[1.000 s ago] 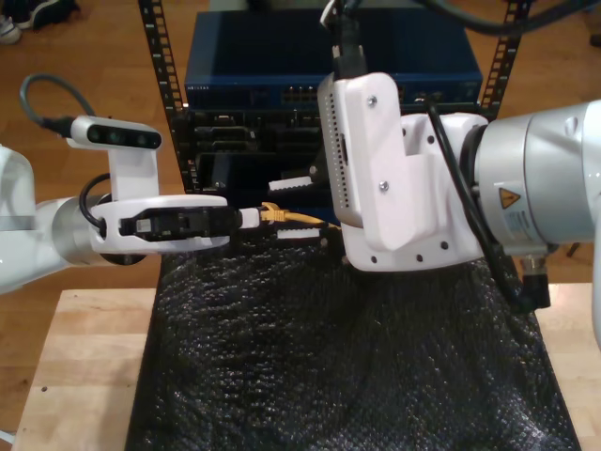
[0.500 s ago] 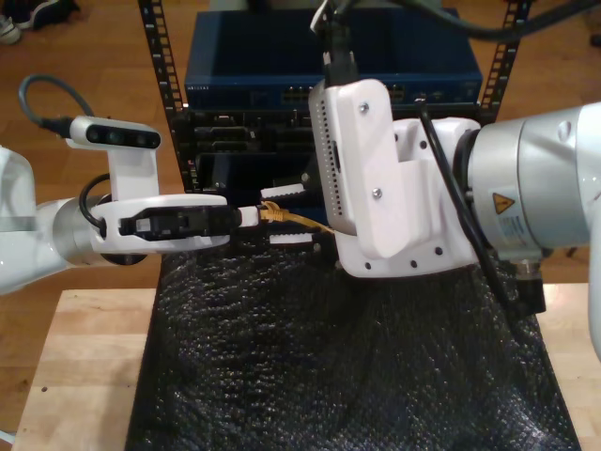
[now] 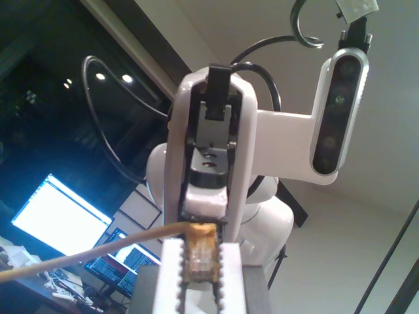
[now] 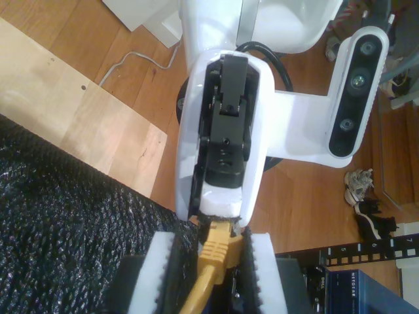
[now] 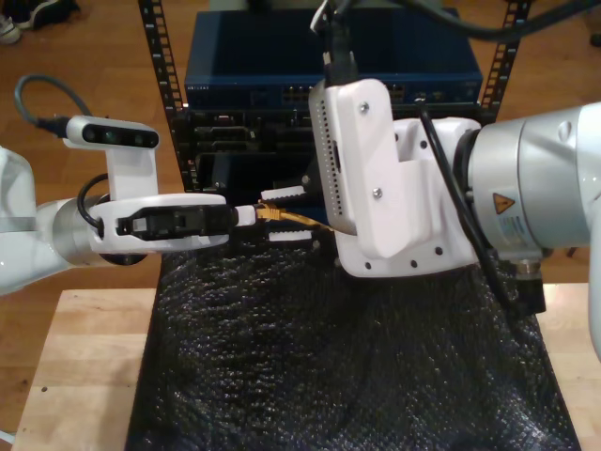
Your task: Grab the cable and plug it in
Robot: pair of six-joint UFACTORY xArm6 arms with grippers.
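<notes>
The yellow cable (image 5: pixel 282 215) is held level in front of the rack. My first gripper (image 5: pixel 246 216), reaching in from the exterior view's left, is shut on its clear plug (image 3: pixel 201 258). The cable (image 3: pixel 78 252) trails away from the plug. My second gripper (image 5: pixel 289 212), on the big arm at the exterior view's right, faces it with its white pads (image 4: pixel 157 275) spread open on either side of the yellow boot (image 4: pixel 211 258), a gap on each side. The first gripper's fingertips (image 4: pixel 219 210) meet the boot's end.
A rack holding a blue switch (image 5: pixel 329 70) and darker units (image 5: pixel 235 132) stands just behind the grippers. A black bubble-wrap mat (image 5: pixel 329 357) covers the wooden table (image 5: pixel 84 366). Thick black arm cables (image 5: pixel 451 178) hang on the second arm.
The second arm shifted slightly toward the exterior view's left and tilted, then held almost still. The first gripper kept the plug in nearly the same spot.
</notes>
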